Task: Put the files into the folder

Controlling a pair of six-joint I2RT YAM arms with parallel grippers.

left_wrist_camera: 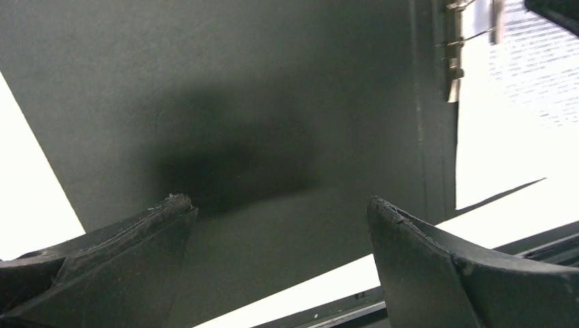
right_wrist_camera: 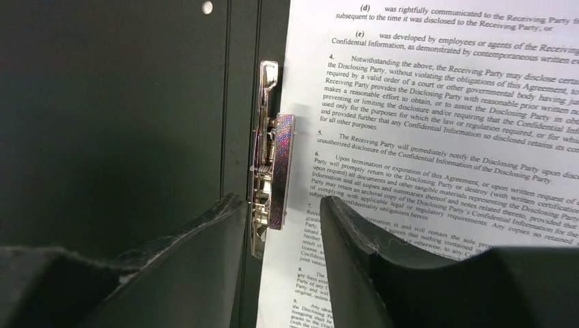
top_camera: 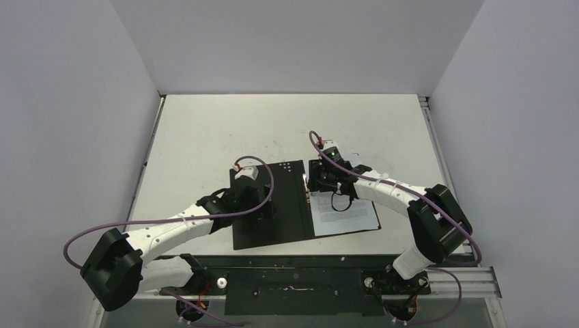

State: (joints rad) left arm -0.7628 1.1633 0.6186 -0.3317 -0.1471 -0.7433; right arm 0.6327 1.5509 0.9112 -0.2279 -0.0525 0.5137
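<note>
Top view: the open folder lies mid-frame with the files on its right half; left wrist view: left gripper spread wide above the folder; right wrist view: right gripper half-narrowed astride the spine clip, not pinching it.

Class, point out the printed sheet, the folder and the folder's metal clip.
printed sheet (right_wrist_camera: 444,123), right wrist view, on its lines of text.
folder (top_camera: 290,219), top view, on the bare black inside panel.
metal clip (right_wrist_camera: 272,171), right wrist view, on its middle section.
</note>
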